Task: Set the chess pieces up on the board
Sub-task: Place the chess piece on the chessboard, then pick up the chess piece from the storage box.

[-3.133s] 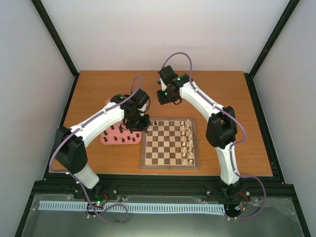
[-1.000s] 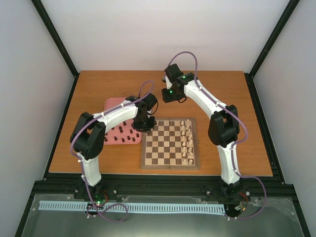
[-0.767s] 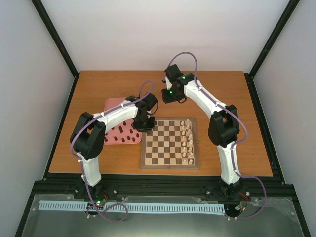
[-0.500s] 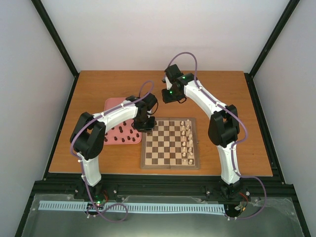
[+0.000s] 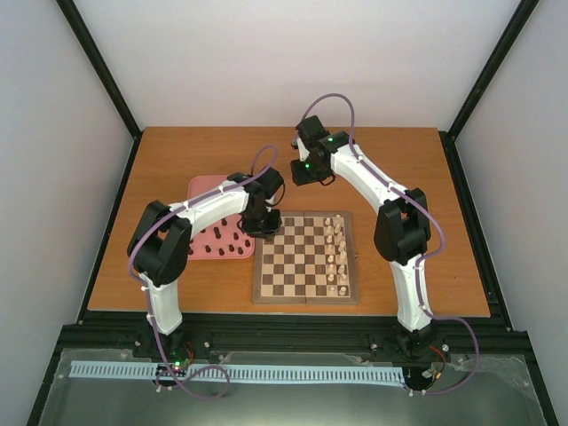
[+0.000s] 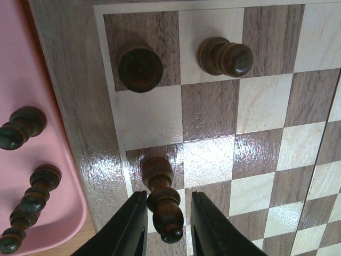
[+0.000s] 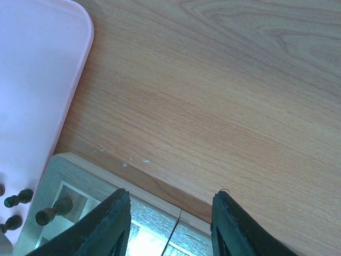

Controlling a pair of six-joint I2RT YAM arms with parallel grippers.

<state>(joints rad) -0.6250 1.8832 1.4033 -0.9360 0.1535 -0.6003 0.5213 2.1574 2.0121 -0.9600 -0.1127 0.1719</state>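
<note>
Checkered wooden board (image 5: pixel 306 257), light border. 3 dark brown chess pieces (image 6: pixel 140 66) stand near 1 corner; rest on pink tray (image 6: pixel 16 64).

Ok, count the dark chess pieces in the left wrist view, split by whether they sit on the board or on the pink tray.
Dark pieces on the board: 3
Dark pieces on the pink tray: 3 in view, the lowest cut off by the frame edge
Total: 6
</note>
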